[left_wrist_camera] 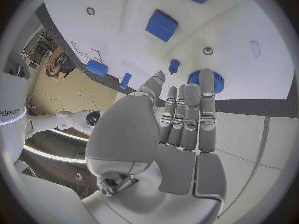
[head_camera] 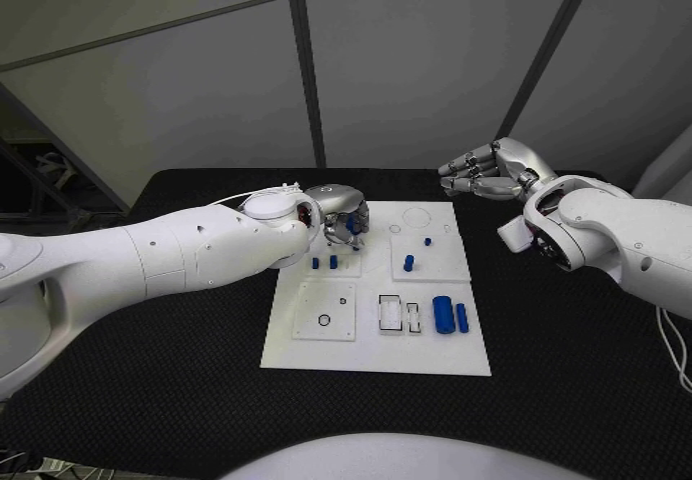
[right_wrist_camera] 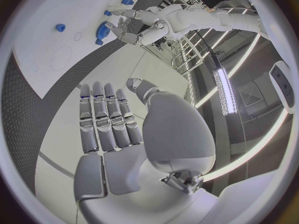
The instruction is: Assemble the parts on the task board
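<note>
Task board [head_camera: 378,345], a white plate, lies in the middle of the black counter [head_camera: 173,400], its long sides running away from the robot. Small blue parts sit on it: two short pegs [head_camera: 325,262] near the left edge at the far half, one upright pin [head_camera: 408,263] and a tiny stud [head_camera: 427,241] towards the far right corner, and two thicker cylinders [head_camera: 450,314] lying side by side near the right edge. Beside those cylinders are two empty rectangular slots [head_camera: 397,313]; a round hole [head_camera: 323,320] sits in a raised square nearer the left edge.

Left hand [head_camera: 340,218] hovers over the far left corner of the board. In the left wrist view its fingers [left_wrist_camera: 190,117] lie straight and together, holding nothing, with a blue ribbed disc [left_wrist_camera: 206,78] just past the fingertips — whether they touch it I cannot tell. Right hand [head_camera: 488,170] hangs beyond the far right corner, off the board, fingers curled inward around nothing.

Judging from this, the step in hand is picking up the disc at the far left corner. To do it well, the fingers would need to part first, then settle either side of the rim — squarely, since a low round piece may slide on the smooth plate.
</note>
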You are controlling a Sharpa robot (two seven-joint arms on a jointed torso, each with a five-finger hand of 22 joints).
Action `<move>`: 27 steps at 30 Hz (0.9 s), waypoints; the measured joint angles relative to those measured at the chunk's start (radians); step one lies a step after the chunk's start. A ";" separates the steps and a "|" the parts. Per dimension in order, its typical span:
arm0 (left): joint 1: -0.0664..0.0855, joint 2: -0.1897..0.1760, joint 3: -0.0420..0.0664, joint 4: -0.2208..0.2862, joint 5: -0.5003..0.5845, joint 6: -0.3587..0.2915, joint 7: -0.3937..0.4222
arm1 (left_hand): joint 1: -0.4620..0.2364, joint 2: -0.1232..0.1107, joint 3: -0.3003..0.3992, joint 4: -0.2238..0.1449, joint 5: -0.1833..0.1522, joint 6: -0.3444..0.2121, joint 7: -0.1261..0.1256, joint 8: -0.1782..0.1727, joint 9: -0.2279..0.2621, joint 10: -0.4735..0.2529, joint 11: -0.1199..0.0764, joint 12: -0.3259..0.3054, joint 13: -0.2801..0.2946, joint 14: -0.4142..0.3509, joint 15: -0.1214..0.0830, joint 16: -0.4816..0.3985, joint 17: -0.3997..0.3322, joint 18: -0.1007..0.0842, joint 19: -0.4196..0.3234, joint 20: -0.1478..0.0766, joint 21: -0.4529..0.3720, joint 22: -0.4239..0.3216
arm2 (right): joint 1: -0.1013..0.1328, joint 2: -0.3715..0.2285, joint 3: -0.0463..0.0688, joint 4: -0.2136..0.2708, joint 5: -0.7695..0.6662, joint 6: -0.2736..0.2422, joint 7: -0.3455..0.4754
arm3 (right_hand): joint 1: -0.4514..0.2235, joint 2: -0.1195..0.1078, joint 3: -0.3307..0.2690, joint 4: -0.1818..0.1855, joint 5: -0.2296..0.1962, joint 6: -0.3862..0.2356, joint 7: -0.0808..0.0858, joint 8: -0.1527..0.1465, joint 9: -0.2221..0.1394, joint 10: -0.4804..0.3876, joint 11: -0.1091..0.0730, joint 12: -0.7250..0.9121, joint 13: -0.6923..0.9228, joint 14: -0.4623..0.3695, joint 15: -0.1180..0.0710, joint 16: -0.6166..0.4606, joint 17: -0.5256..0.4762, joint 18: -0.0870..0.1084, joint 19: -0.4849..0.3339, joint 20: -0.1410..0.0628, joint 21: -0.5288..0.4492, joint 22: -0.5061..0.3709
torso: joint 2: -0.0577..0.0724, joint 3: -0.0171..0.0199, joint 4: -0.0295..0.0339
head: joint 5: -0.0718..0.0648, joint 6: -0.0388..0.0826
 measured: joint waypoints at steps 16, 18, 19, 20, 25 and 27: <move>-0.010 0.012 0.000 -0.027 -0.001 0.038 0.001 | 0.000 0.000 0.025 0.013 0.000 0.023 0.006 -0.024 -0.001 0.027 -0.005 -0.008 -0.028 0.062 -0.003 0.136 0.089 0.000 0.000 0.000 0.059 0.069 | 0.000 0.003 0.000 0.000 -0.001 0.000 0.000 | 0.000 0.000 0.000 0.000 0.000 0.000 0.000 0.000 0.000 0.000 0.000 0.000 0.000 0.000 0.000 0.000 -0.001 0.000 0.000 0.000 0.000 0.000 | 0.000 0.0001 0.0007 | 0.001 -0.003; -0.011 0.013 0.000 -0.029 0.001 0.040 0.001 | 0.000 0.000 0.030 0.014 0.000 0.024 0.007 -0.028 -0.001 0.034 -0.005 -0.008 -0.030 0.069 -0.003 0.147 0.097 0.000 0.000 0.000 0.067 0.076 | 0.000 0.003 0.000 0.000 -0.001 0.000 0.000 | 0.000 0.000 0.000 0.000 0.000 0.000 0.000 0.000 0.000 0.000 0.000 0.000 0.000 0.000 0.000 0.000 -0.001 0.000 0.000 0.000 0.000 0.000 | -0.001 0.0001 0.0010 | 0.001 -0.002; -0.012 0.014 0.000 -0.030 0.001 0.041 0.002 | 0.000 0.000 0.034 0.011 0.000 0.026 0.009 -0.029 -0.001 0.036 -0.007 -0.008 -0.032 0.074 -0.003 0.154 0.103 0.000 0.000 0.000 0.069 0.081 | 0.000 0.003 0.000 0.000 -0.001 0.000 0.000 | 0.000 0.000 0.000 0.000 0.000 0.000 0.000 0.000 0.000 0.000 0.000 0.000 0.000 0.000 0.000 0.000 -0.001 0.000 0.000 0.000 0.000 0.000 | -0.001 0.0001 0.0010 | 0.001 -0.002; -0.013 0.014 0.000 -0.030 0.002 0.042 0.002 | 0.000 0.000 0.041 0.012 0.000 0.028 0.007 -0.032 -0.001 0.041 -0.005 -0.012 -0.033 0.082 -0.004 0.162 0.109 0.000 0.000 0.000 0.075 0.085 | 0.000 0.003 0.000 0.000 -0.001 0.000 0.000 | 0.000 0.000 0.000 0.000 0.000 0.000 0.000 0.000 0.000 0.000 0.000 0.000 0.000 0.000 0.000 0.000 -0.001 0.000 0.000 0.000 0.000 0.000 | -0.001 0.0001 0.0012 | 0.001 -0.002; -0.015 0.014 0.000 -0.032 0.006 0.048 0.003 | 0.006 -0.005 0.066 0.012 0.000 0.040 0.009 -0.039 -0.001 0.065 -0.014 -0.015 -0.041 0.108 -0.010 0.201 0.146 0.000 0.000 0.000 0.097 0.110 | 0.000 0.003 0.000 0.000 -0.001 0.000 0.000 | 0.000 0.000 0.000 0.000 0.000 0.000 0.000 0.000 0.000 0.000 0.000 0.000 0.000 0.000 0.000 0.000 -0.001 0.000 0.000 0.000 0.000 -0.001 | -0.001 0.0004 0.0014 | 0.002 -0.004; -0.016 0.014 0.000 -0.032 0.007 0.050 0.003 | 0.010 -0.001 0.080 0.012 0.000 0.049 0.010 -0.039 -0.001 0.079 -0.018 -0.022 -0.044 0.125 -0.012 0.219 0.166 0.000 0.005 -0.006 0.121 0.132 | 0.000 0.003 0.000 0.000 -0.001 0.000 0.000 | 0.000 0.000 0.000 0.000 0.000 0.000 0.000 0.000 0.000 0.000 0.000 0.000 0.000 0.000 0.000 0.000 -0.001 0.000 0.000 0.000 0.000 -0.001 | -0.001 0.0004 0.0013 | 0.002 -0.004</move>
